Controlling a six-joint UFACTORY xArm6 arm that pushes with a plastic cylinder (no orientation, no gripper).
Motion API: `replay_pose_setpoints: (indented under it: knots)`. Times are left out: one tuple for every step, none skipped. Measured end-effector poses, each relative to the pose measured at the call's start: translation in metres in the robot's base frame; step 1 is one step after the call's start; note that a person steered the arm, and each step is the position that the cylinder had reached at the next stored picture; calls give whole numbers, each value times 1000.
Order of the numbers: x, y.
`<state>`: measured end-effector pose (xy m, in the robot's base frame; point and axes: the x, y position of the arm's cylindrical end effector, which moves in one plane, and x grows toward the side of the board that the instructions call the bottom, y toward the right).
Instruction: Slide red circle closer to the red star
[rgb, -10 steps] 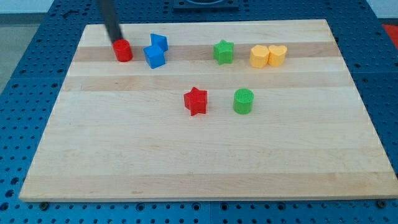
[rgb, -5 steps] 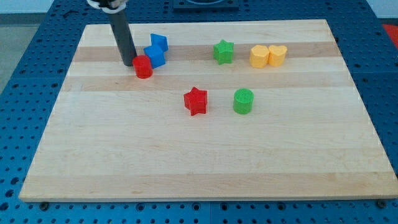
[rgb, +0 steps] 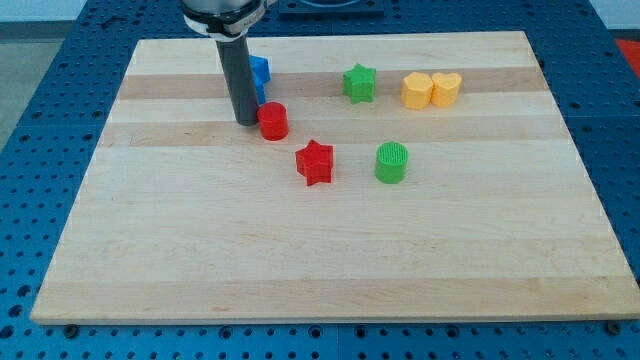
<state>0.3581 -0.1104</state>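
My tip (rgb: 247, 122) was down on the wooden board (rgb: 320, 260), planted just to the left of the red circle (rgb: 273, 121) and touching it or all but touching; the exact contact was too fine to call. There was no claw on this arm, only the straight dark rod (rgb: 238, 80), so there was nothing to open, close or grip with.

The red circle sat a little up and to the left of the red star (rgb: 314, 162), near it but clearly apart, with bare wood between them. The star lay around the middle of the board, and the green cylinder (rgb: 391, 162) stood just to its right, level with it.

Behind the rod, a blue block (rgb: 260, 71) peeked out on the right side of the shaft; most of it was hidden and its shape could not be made out.

Along the far band, the green star (rgb: 359, 83) stood right of the blue block, well apart. Further right, two yellow blocks touched side by side: a yellow block (rgb: 417, 90) of unclear shape, and a yellow heart (rgb: 446, 88).
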Motion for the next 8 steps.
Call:
replay_pose_setpoints:
  knots:
    - [-10,11]
    - [-6,22]
    - [8,27]
    - [31,36]
    - [49,51]
    - [51,50]
    - [53,33]
    - [94,6]
